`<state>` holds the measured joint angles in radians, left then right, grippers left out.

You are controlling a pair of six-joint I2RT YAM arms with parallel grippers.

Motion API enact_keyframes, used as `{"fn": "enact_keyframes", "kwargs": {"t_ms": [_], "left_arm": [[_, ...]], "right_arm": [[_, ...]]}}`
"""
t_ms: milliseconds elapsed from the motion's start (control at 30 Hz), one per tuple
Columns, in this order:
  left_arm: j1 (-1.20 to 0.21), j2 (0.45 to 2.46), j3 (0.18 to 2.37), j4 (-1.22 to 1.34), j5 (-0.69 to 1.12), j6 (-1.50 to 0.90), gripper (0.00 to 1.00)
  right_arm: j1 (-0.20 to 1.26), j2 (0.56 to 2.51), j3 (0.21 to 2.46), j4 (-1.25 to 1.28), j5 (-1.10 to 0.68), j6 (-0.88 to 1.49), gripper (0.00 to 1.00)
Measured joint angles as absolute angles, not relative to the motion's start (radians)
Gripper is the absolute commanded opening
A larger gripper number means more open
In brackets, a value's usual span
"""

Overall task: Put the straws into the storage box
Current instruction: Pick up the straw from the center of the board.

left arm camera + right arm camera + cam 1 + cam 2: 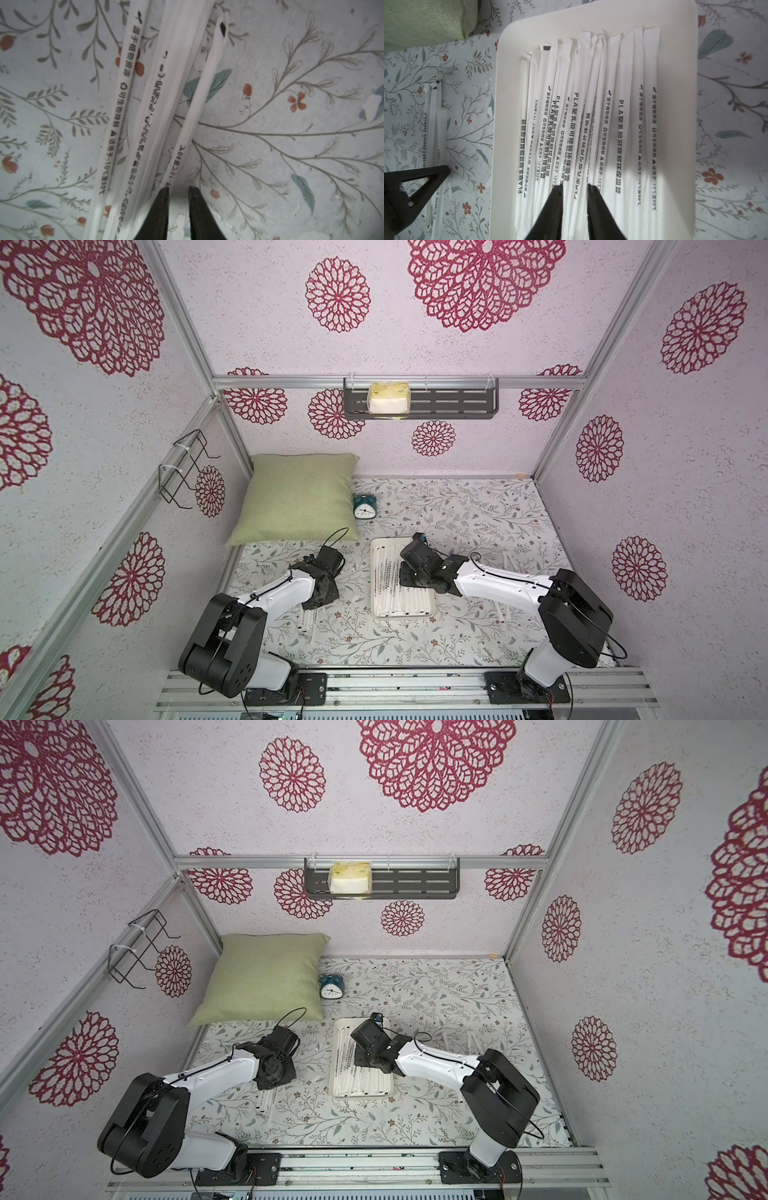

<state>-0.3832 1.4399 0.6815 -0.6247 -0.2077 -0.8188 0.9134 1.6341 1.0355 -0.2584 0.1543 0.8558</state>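
Pointing down at the floral tabletop point(291, 176), the left gripper point(178, 189) held its jaws slightly apart with nothing between them, one tip just beside the nearest of a few loose straws point(124, 93). Further on, the boxed straws point(623, 124) lay side by side in the storage box point(612, 18). The right gripper point(575, 186) was over them, jaws a little apart; whether it gripped any I could not tell. Behind stood an alarm clock point(365, 508) and a green pillow point(299, 497).

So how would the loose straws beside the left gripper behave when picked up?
The loose straws look thin and paper-wrapped: probably very light, slightly bendy. The flattened paper may slip or crush. Lying close together, several might lift at once.
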Motion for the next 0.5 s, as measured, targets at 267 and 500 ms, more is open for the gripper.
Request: {"fn": "enact_keyframes", "kwargs": {"t_ms": [267, 500], "left_arm": [[-0.383, 1.359, 0.722, -0.668, -0.175, -0.813, 0.31], [-0.321, 1.361, 0.737, -0.674, -0.199, -0.807, 0.38]], "right_arm": [[0.913, 1.634, 1.036, -0.257, 0.154, 0.856, 0.27], [0.913, 1.634, 1.036, -0.253, 0.154, 0.856, 0.27]]}}
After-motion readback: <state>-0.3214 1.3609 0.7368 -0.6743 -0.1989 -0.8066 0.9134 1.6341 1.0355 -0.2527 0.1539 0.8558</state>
